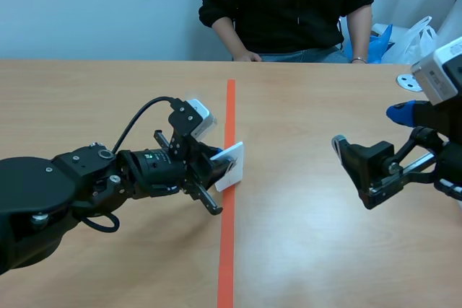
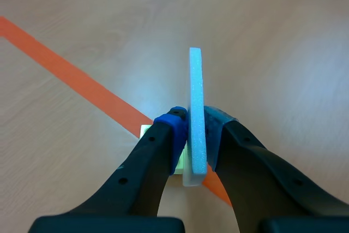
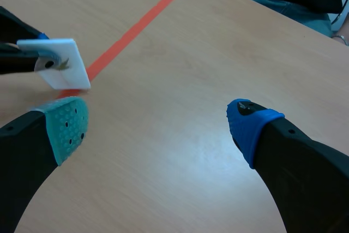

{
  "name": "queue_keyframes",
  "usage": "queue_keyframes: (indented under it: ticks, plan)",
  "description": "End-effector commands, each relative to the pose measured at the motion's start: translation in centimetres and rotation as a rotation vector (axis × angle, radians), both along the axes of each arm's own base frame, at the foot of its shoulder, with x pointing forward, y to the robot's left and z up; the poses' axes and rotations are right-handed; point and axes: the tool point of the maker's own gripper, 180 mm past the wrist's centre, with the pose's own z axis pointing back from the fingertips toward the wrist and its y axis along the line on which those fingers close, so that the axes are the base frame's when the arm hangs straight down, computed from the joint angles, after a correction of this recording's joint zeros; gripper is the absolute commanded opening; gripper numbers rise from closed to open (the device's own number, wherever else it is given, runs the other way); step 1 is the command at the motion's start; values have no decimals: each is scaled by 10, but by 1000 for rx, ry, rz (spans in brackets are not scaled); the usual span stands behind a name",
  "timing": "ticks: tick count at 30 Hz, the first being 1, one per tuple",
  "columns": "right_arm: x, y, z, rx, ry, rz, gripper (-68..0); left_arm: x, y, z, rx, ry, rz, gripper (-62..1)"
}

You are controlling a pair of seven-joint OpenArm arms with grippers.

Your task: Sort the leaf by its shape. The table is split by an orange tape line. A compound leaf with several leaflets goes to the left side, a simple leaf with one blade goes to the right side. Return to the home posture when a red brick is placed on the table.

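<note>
Between near-shut left gripper (image 2: 192,135) pads (image 2: 172,129), white card (image 2: 196,85).

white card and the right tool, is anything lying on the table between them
Nothing: only bare table lies between the right tool and the white card, seen in the scene and right wrist views.

Black arms (image 1: 43,192), a looped cable (image 1: 139,112), right tool (image 3: 157,121) tipped with blue and teal pads (image 3: 66,126).
</note>
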Motion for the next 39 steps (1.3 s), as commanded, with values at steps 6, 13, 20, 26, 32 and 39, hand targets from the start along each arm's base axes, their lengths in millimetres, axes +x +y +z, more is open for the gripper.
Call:
queue_keyframes:
  ticks: [6,13,20,26,32,39]
  plan:
    - [6,1,16,1,-54,6,-157,21,45,43,-111,-43,165,-545]
    - [6,1,17,2,-54,6,-157,16,136,54,-114,-71,366,-545]
    - [6,1,17,2,-54,6,-157,1,222,71,-110,-115,575,-545]
    - [6,1,17,2,-54,6,-157,-20,271,76,-56,-140,691,-545]
    - [6,1,16,1,-53,6,-157,-47,311,77,6,-152,770,-545]
    - [6,1,16,-5,-55,7,-157,-70,354,73,96,-169,919,-545]
